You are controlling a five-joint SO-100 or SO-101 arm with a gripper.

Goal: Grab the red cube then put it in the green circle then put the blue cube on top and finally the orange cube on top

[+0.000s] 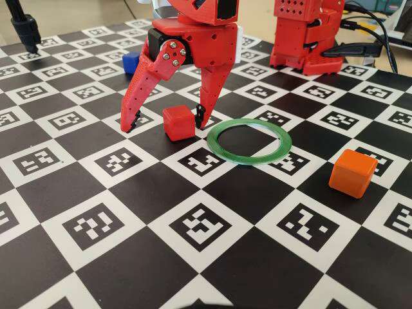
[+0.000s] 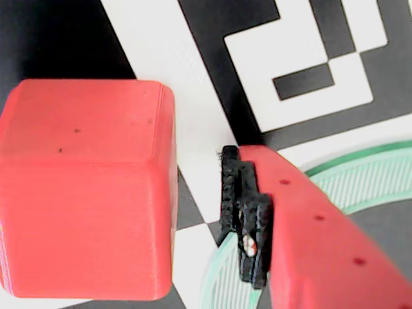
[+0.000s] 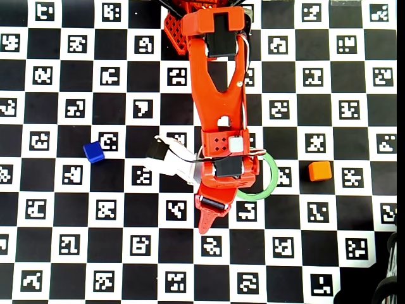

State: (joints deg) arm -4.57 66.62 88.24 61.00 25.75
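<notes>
While the gripper [image 1: 167,121] stands with jaws spread wide, straddling the red cube [image 1: 178,122] and grasping nothing, that cube rests on the checkered table [image 1: 212,257] just left of the green circle [image 1: 249,141] in the fixed view. In the wrist view the right fingertip [image 2: 244,215] sits close beside the cube, not touching. Judged light, rigid and smooth-faced, the cube should be gripped across opposite flat sides, mid-height, since its rounded edges may let it slip.

Red cube [image 1: 178,123] btwn open gripper [image 1: 166,118] fingers
</notes>
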